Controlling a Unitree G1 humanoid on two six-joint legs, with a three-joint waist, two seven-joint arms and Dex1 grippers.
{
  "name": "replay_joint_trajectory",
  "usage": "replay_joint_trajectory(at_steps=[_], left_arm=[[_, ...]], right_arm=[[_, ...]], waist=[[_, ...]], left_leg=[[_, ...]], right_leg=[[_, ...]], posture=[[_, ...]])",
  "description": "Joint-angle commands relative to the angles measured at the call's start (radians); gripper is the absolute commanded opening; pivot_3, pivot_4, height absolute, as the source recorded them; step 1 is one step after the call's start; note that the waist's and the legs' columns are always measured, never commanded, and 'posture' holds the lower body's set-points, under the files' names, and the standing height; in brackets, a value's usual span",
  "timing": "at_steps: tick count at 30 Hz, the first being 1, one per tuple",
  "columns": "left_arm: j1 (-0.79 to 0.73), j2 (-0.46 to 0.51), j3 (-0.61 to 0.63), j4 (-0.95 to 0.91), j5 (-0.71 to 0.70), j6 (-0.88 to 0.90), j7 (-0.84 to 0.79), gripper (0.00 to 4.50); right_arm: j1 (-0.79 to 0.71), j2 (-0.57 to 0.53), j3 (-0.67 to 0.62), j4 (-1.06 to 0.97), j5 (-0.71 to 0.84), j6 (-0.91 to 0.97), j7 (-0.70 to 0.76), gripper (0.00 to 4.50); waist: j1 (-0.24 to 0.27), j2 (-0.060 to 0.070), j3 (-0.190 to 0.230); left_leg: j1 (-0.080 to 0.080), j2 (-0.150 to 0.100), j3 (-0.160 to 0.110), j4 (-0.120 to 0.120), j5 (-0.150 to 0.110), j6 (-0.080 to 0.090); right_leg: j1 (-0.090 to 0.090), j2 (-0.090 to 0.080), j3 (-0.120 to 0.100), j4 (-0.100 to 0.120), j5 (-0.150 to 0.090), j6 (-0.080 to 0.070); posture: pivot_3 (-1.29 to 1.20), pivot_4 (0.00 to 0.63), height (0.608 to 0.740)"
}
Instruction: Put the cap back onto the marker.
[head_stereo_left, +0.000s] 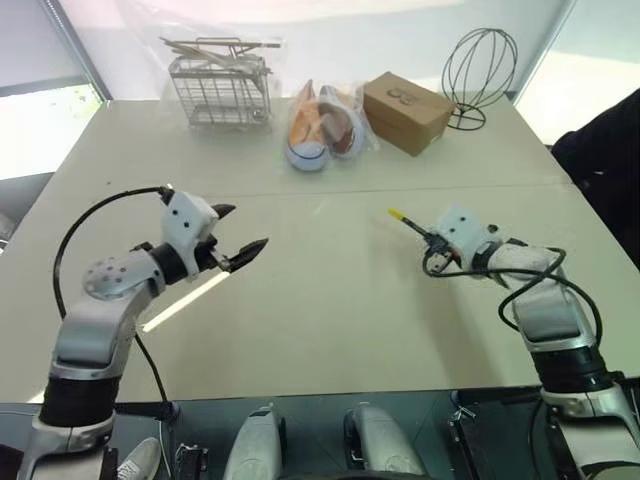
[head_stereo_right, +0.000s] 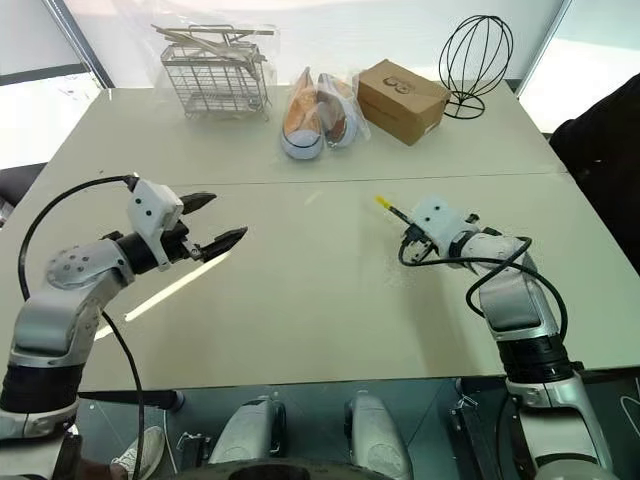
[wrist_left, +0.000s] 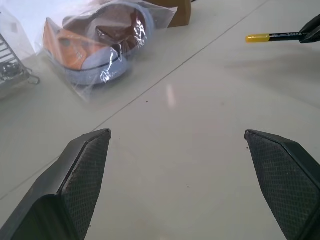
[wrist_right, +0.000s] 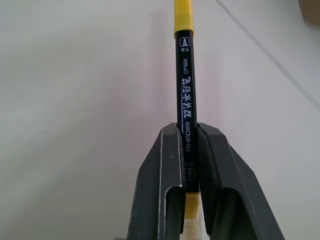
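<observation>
My right gripper (head_stereo_left: 432, 240) is shut on the black marker (wrist_right: 186, 100), which sticks out past the fingers (wrist_right: 170, 165) toward the table's middle, a little above the tabletop. The yellow cap (wrist_right: 183, 17) sits on the marker's far end (head_stereo_left: 397, 214). More yellow shows between the fingers at the marker's near end. My left gripper (head_stereo_left: 245, 227) hovers over the left half of the table with its jaws open and nothing between them. It points toward the marker, and its wrist view also catches the cap (wrist_left: 257, 38) and the marker's barrel (wrist_left: 287, 36).
Along the table's (head_stereo_left: 330, 320) far edge stand a wire basket (head_stereo_left: 220, 85), bagged shoes (head_stereo_left: 320, 130), a cardboard box (head_stereo_left: 405, 110) and a wire head-shaped stand (head_stereo_left: 480, 65). A dark shape (head_stereo_left: 605, 150) sits at the right edge.
</observation>
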Motion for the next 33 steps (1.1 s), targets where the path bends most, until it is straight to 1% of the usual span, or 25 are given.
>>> replay_joint_trajectory(at_steps=[1, 4, 7, 12, 14, 15, 17, 18, 19, 21, 22, 28, 33], left_arm=[[0.012, 0.007, 0.027, -0.05, -0.009, -0.003, 0.02, 4.47], [0.016, 0.01, 0.024, -0.051, -0.008, -0.006, 0.024, 4.47], [0.024, 0.012, 0.022, -0.048, -0.003, -0.012, 0.026, 4.47], [0.03, 0.004, 0.012, -0.042, 0.01, -0.022, 0.042, 4.47], [0.03, 0.001, 0.007, -0.039, 0.011, -0.026, 0.047, 4.5], [0.03, -0.001, 0.005, -0.04, 0.01, -0.026, 0.048, 4.5], [0.029, -0.003, 0.0, -0.035, 0.011, -0.03, 0.05, 4.5], [0.027, -0.004, -0.002, -0.033, 0.012, -0.03, 0.051, 4.5], [0.026, -0.004, -0.003, -0.032, 0.011, -0.03, 0.052, 4.5], [0.026, -0.006, -0.005, -0.035, 0.007, -0.027, 0.055, 4.5], [0.028, -0.007, -0.004, -0.039, 0.004, -0.024, 0.057, 4.5], [0.039, -0.027, 0.012, -0.051, -0.017, 0.008, 0.084, 4.5], [0.065, -0.034, 0.031, -0.075, -0.039, 0.044, 0.112, 4.5]], right_arm=[[-0.025, 0.009, -0.075, -0.039, 0.064, 0.147, -0.023, 0.0], [-0.026, 0.007, -0.091, -0.053, 0.096, 0.214, -0.042, 0.0], [-0.008, 0.009, -0.16, -0.061, 0.119, 0.333, -0.097, 0.0], [0.004, 0.009, -0.213, -0.069, 0.133, 0.388, -0.183, 0.0], [0.005, 0.007, -0.222, -0.076, 0.148, 0.392, -0.197, 0.95], [0.008, 0.006, -0.223, -0.084, 0.159, 0.395, -0.198, 1.29], [0.009, 0.007, -0.219, -0.102, 0.177, 0.4, -0.204, 2.21], [0.008, 0.005, -0.213, -0.112, 0.186, 0.402, -0.202, 2.79], [0.006, 0.004, -0.208, -0.12, 0.195, 0.406, -0.202, 3.25], [0.0, 0.004, -0.205, -0.14, 0.217, 0.407, -0.197, 4.31], [-0.005, 0.01, -0.21, -0.154, 0.234, 0.406, -0.194, 4.41], [-0.031, 0.059, -0.24, -0.206, 0.313, 0.384, -0.213, 4.41], [-0.043, 0.128, -0.248, -0.247, 0.373, 0.378, -0.25, 4.41]], waist=[[0.0, 0.0, 0.0], [0.0, 0.0, 0.0], [0.0, 0.0, 0.0], [0.0, 0.0, 0.0], [-0.001, 0.0, 0.0], [-0.002, 0.0, 0.0], [-0.004, 0.0, 0.0], [-0.004, 0.0, 0.0], [-0.003, 0.0, 0.0], [-0.003, 0.0, 0.0], [-0.002, 0.0, 0.0], [-0.003, 0.0, 0.0], [-0.003, 0.0, 0.0]], left_leg=[[0.0, 0.0, 0.0, 0.0, 0.0, 0.0], [0.0, 0.0, 0.0, 0.0, 0.0, 0.0], [0.0, 0.0, 0.0, 0.0, 0.0, 0.0], [-0.001, 0.0, 0.0, -0.001, 0.0, 0.0], [-0.001, 0.0, 0.0, -0.001, 0.0, 0.0], [0.0, 0.0, 0.0, -0.001, 0.0, 0.0], [0.0, 0.0, 0.0, -0.001, 0.0, 0.0], [0.0, 0.0, 0.0, -0.001, 0.0, 0.0], [0.0, 0.0, 0.0, -0.001, 0.0, 0.0], [-0.001, 0.0, 0.0, -0.001, 0.0, 0.0], [-0.001, 0.0, 0.0, -0.001, 0.0, 0.0], [-0.001, 0.0, 0.0, -0.001, 0.0, 0.0], [-0.001, 0.0, 0.0, -0.002, 0.0, 0.0]], right_leg=[[0.0, 0.0, 0.0, 0.0, 0.0, 0.0], [0.0, 0.0, 0.0, 0.0, 0.0, 0.0], [0.0, 0.0, 0.0, 0.0, 0.0, 0.0], [0.0, 0.0, 0.0, -0.001, 0.0, -0.001], [0.0, 0.0, 0.001, -0.001, -0.001, -0.001], [0.0, 0.0, 0.001, -0.001, -0.001, -0.001], [-0.001, 0.0, 0.001, -0.001, 0.0, -0.001], [-0.001, 0.0, 0.001, -0.001, 0.0, 0.0], [-0.001, 0.0, 0.001, -0.001, 0.0, 0.0], [-0.001, 0.0, 0.001, -0.001, 0.0, 0.0], [-0.001, 0.0, 0.001, -0.001, 0.0, 0.0], [-0.001, 0.001, 0.0, -0.001, 0.0, 0.0], [-0.001, 0.0, 0.001, -0.001, 0.0, 0.0]], posture=[[0.0, 0.15, 0.74], [0.0, 0.15, 0.74], [0.0, 0.15, 0.74], [0.0, 0.15, 0.74], [0.0, 0.15, 0.74], [0.0, 0.15, 0.74], [0.0, 0.15, 0.74], [0.0, 0.15, 0.74], [0.0, 0.15, 0.74], [0.0, 0.15, 0.74], [0.0, 0.15, 0.74], [0.0, 0.15, 0.74], [0.0, 0.15, 0.74]])
